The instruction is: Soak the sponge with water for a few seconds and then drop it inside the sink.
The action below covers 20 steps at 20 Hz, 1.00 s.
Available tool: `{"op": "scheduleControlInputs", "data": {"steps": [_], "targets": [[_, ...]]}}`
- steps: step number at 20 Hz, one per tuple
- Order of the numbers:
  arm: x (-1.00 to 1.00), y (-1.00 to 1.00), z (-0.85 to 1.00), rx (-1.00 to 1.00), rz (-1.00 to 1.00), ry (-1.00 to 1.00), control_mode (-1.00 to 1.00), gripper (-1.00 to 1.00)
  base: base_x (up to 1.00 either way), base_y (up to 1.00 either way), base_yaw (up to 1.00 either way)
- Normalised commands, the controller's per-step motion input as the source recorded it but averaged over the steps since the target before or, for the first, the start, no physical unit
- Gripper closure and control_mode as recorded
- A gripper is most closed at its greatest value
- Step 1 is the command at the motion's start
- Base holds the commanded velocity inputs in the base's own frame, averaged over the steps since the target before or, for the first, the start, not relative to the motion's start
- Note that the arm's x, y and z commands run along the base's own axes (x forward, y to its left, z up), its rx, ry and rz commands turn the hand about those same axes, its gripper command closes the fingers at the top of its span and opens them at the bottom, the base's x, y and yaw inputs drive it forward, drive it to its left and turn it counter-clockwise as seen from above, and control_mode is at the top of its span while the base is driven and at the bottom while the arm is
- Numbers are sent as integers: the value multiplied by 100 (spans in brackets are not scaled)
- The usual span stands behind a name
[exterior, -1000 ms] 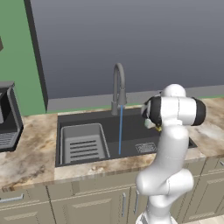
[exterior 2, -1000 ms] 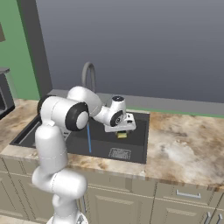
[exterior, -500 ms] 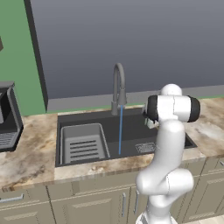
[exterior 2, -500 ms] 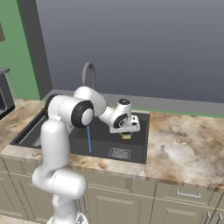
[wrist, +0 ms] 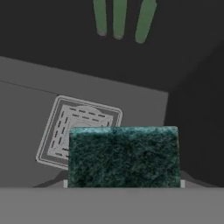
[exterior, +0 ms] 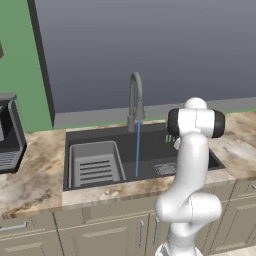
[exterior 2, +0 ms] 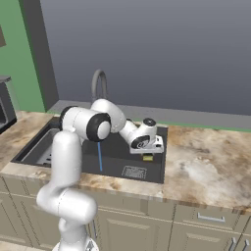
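Note:
My gripper (exterior 2: 146, 151) hangs over the right end of the sink (exterior 2: 113, 147), shut on the sponge (exterior 2: 147, 158), a small yellow block below the hand. In the hand view the sponge's (wrist: 124, 157) dark green face hides the fingertips, and the square drain grate (wrist: 70, 127) lies below and to its left on the basin floor. The water (exterior: 138, 147) falls as a thin blue stream from the grey gooseneck faucet (exterior: 135, 97) in the middle of the sink (exterior: 100, 136). In the right base view the water (exterior 2: 100, 157) is well left of the sponge, not touching it.
A grey slotted rack insert (exterior: 95, 165) fills the basin's left part. Marbled counter (exterior 2: 206, 166) runs on both sides of the sink. A dark coffee machine (exterior: 7, 135) stands at the far left. Three green slots (wrist: 119, 18) mark the sink wall ahead of the hand.
The hand has moved right and a little down with the sponge, further from the stream. The elbow has swung with it. The water keeps running.

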Motion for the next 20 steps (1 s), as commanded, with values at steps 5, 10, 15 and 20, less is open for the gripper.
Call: {"op": "scheduleControlInputs", "data": {"steps": [5, 10, 15, 20], "targets": [[1, 0, -38, 0, 0, -5, -100, 100, 0, 0, 0], [4, 12, -12, -4, 0, -9, -100, 100, 0, 0, 0], [0, 41, 11, -8, 0, -8, -100, 100, 0, 0, 0], [7, 25, -4, -4, 0, -1, -100, 100, 0, 0, 0]]}}
